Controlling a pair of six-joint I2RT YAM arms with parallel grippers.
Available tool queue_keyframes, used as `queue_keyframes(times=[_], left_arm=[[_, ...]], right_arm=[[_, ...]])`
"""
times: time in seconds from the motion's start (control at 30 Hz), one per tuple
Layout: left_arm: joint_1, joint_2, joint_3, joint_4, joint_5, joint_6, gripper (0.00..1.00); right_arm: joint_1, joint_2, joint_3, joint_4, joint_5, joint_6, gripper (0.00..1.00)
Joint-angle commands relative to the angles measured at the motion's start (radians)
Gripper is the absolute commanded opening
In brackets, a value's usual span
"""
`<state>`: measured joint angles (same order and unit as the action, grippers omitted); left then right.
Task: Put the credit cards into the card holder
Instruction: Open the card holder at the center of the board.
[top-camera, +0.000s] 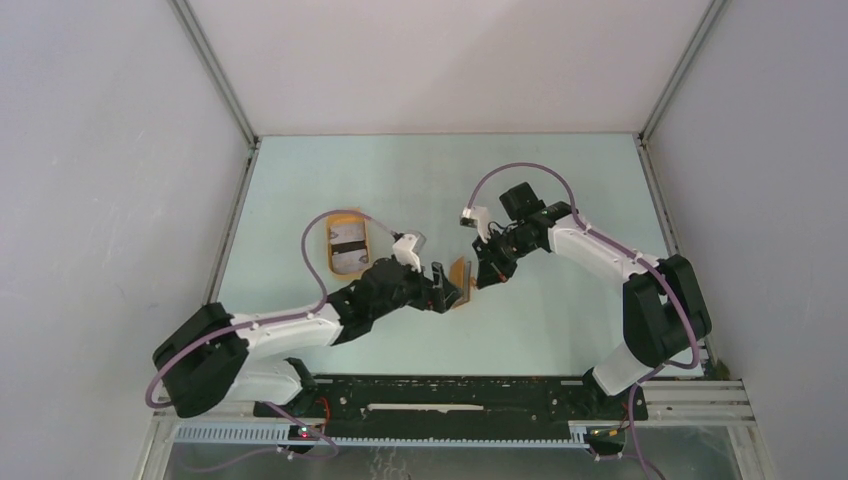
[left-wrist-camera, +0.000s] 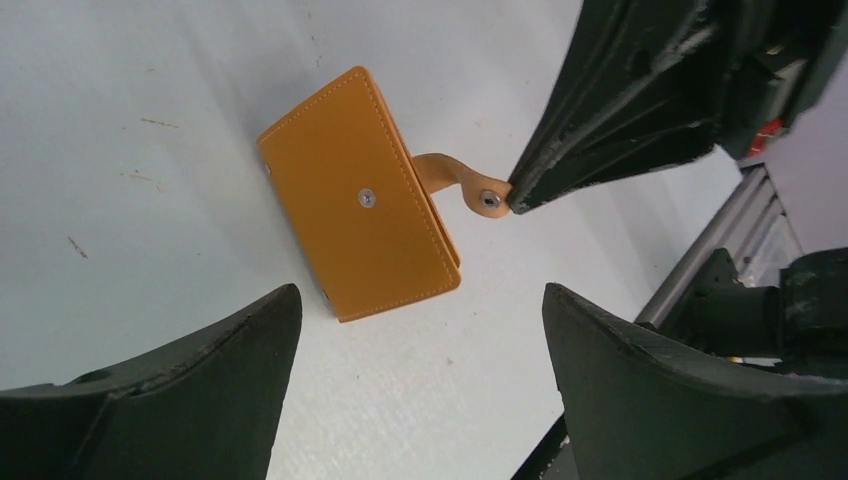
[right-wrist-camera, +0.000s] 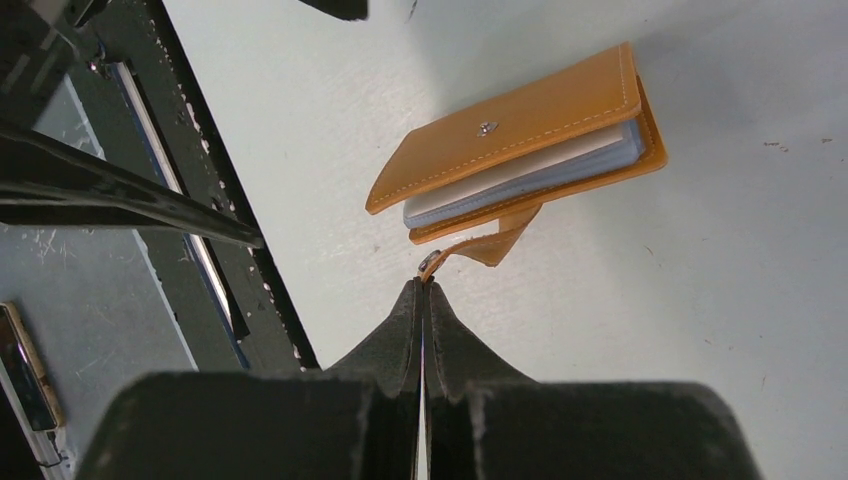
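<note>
The card holder (top-camera: 461, 282) is a small orange wallet at mid-table, folded nearly closed, with blue-grey sleeves showing at its edge (right-wrist-camera: 530, 175). My right gripper (right-wrist-camera: 422, 285) is shut on the tip of its closure tab (right-wrist-camera: 490, 245), and the tab is pulled away from the cover (left-wrist-camera: 360, 200). My left gripper (left-wrist-camera: 420, 295) stands open just short of the wallet, touching nothing. The same gripper (top-camera: 447, 288) sits at the wallet's left in the top view. Pale credit cards (top-camera: 350, 258) lie in the tray at the left.
An oval orange-rimmed tray (top-camera: 330, 245) sits on the table behind the left arm. The black and metal rail (top-camera: 440, 400) runs along the near table edge. White walls close the table's sides and back.
</note>
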<state>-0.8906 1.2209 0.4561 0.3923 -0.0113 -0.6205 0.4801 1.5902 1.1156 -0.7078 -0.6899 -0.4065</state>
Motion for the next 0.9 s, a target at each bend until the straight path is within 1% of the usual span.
queue_keyframes(times=[0.0, 0.13, 0.27, 0.33, 0.4, 0.5, 0.57, 0.67, 0.77, 0.87], left_arm=[[-0.041, 0.08, 0.128, -0.067, -0.052, 0.029, 0.93], [-0.077, 0.158, 0.229, -0.189, -0.159, 0.057, 0.91], [-0.079, 0.215, 0.267, -0.234, -0.194, 0.064, 0.8], [-0.079, 0.226, 0.267, -0.24, -0.202, 0.061, 0.72], [-0.079, 0.229, 0.261, -0.245, -0.215, 0.059, 0.61], [-0.078, 0.222, 0.251, -0.257, -0.237, 0.064, 0.49], [-0.077, 0.211, 0.238, -0.265, -0.261, 0.066, 0.28], [-0.077, 0.181, 0.198, -0.263, -0.294, 0.061, 0.1], [-0.074, 0.144, 0.143, -0.226, -0.275, 0.033, 0.07], [-0.063, 0.112, 0.085, -0.17, -0.233, -0.011, 0.0]], right_arm=[[-0.003, -0.004, 0.043, 0.004, -0.026, 0.008, 0.0], [-0.003, -0.006, 0.043, 0.004, -0.032, 0.008, 0.0], [-0.004, -0.006, 0.043, 0.004, -0.033, 0.008, 0.0], [-0.004, -0.006, 0.043, 0.004, -0.03, 0.009, 0.0], [-0.005, -0.005, 0.043, 0.004, -0.025, 0.009, 0.0], [-0.005, -0.003, 0.044, 0.005, -0.016, 0.011, 0.0], [-0.006, -0.003, 0.043, 0.007, -0.001, 0.012, 0.0], [-0.008, 0.005, 0.044, 0.015, 0.082, 0.021, 0.0], [-0.018, 0.027, 0.043, 0.025, 0.163, 0.03, 0.0], [-0.028, 0.057, 0.043, 0.03, 0.227, 0.036, 0.0]])
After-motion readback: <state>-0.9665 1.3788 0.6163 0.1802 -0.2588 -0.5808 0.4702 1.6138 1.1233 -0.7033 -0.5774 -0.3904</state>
